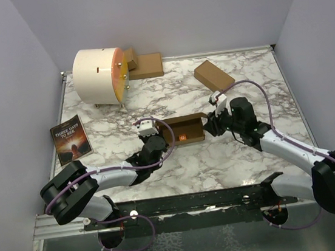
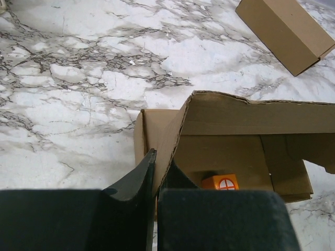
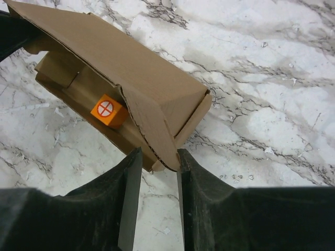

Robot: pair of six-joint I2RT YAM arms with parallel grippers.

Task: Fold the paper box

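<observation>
- left arm (image 1: pixel 110 178) low, reaching forward-right
- left gripper (image 2: pixel 159 159) clamped tight on box (image 2: pixel 225 151) wall
- right arm (image 1: pixel 279 142) bent, reaching left
- right gripper (image 3: pixel 158 152) fingers parted, straddling box corner

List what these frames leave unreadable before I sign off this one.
- Box interior, right wrist view: raised flap covers most of it beyond the orange cube.
- Box's near side, left wrist view: behind the left gripper.
- Second carton, left wrist view: cut off by top and right edges.
- Cardboard pieces, top view: partly behind the white drum.
- Book, top view: small print too small to read.
</observation>
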